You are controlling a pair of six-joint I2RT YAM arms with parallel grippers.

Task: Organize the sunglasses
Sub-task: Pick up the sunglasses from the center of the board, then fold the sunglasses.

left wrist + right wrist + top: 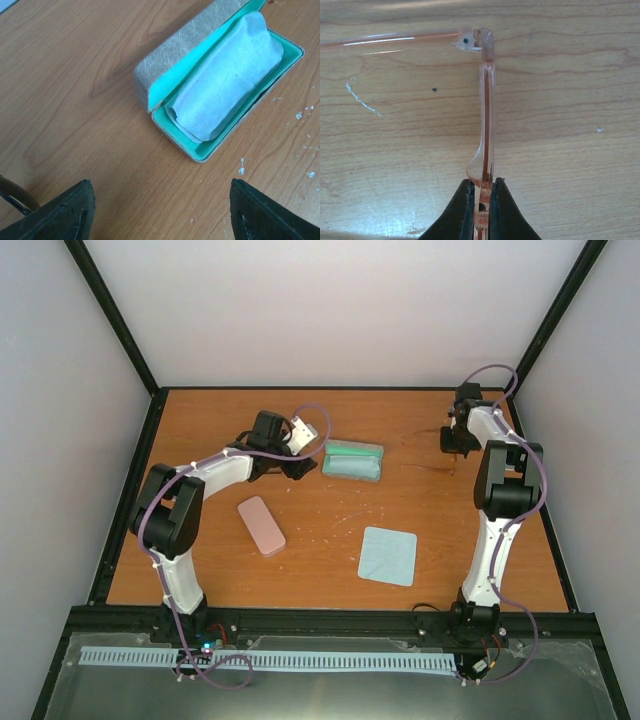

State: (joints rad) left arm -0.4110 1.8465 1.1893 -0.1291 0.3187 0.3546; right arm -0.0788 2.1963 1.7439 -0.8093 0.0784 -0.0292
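The right claw (481, 200) is clamping tight on the pinkish sunglasses (487, 100), far right on the tabletop (570, 150); the left claw (162, 215) is hanging spread wide, empty, before the uncovered case (175, 55).

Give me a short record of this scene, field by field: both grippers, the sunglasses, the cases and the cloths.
left gripper: open, empty, facing the open case
right gripper: fingers shut on the reddish-brown sunglasses, on the frame
open case: grey outside, teal lining, inner cloth lying in it
pink case: closed, flat on the table
loose cloth: pale blue, flat on the table, apart from both cases
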